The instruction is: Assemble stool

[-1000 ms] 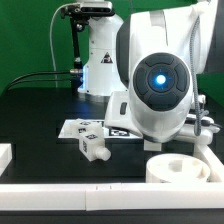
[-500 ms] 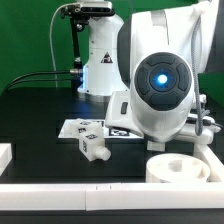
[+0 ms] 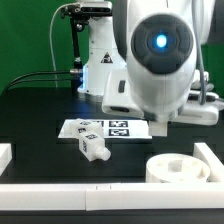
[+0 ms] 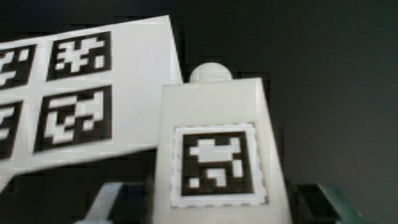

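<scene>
Seat (image 3: pixel 160 170) sits bare on the table (image 3: pixel 40 112) at the exterior view's right, with no legs fitted. We have one leg (image 4: pixel 217 140) clamped in the gripper (image 4: pixel 217 205), marker board (image 4: pixel 80 90) behind it. Two spare legs lie loose beside that board. Our read: barely begun, every leg left to mount.

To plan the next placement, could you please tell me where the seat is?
In the exterior view the seat lies at the exterior view's right, beside the border rail, right of the loose legs and the marker board.
</scene>
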`<act>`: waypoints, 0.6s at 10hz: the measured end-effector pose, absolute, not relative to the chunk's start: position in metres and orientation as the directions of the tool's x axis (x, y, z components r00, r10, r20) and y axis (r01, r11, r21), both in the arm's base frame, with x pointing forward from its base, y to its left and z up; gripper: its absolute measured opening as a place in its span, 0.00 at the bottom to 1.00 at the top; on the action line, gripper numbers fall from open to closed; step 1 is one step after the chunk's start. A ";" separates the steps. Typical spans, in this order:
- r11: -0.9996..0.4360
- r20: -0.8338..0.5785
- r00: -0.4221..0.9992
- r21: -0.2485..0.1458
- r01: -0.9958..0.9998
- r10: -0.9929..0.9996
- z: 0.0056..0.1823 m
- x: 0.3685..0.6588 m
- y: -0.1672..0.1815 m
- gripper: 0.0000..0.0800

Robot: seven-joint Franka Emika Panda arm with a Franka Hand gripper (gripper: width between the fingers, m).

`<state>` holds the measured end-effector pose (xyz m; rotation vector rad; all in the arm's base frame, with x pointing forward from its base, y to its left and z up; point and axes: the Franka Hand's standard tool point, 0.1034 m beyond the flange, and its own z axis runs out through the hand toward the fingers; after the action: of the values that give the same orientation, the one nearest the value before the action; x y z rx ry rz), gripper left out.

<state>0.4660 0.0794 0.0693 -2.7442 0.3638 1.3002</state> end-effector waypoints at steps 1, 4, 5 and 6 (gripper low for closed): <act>-0.969 -0.735 0.654 0.017 -0.247 -0.179 0.070 0.474 0.084 0.42; -0.966 -0.590 0.781 -0.005 -0.260 -0.207 0.067 0.477 0.087 0.42; -0.972 -0.529 0.828 -0.021 -0.232 -0.186 0.071 0.486 0.084 0.42; -0.976 -0.488 0.857 -0.040 -0.213 -0.167 0.088 0.496 0.083 0.42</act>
<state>0.4962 0.0829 0.0877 -2.9373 0.3009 0.7598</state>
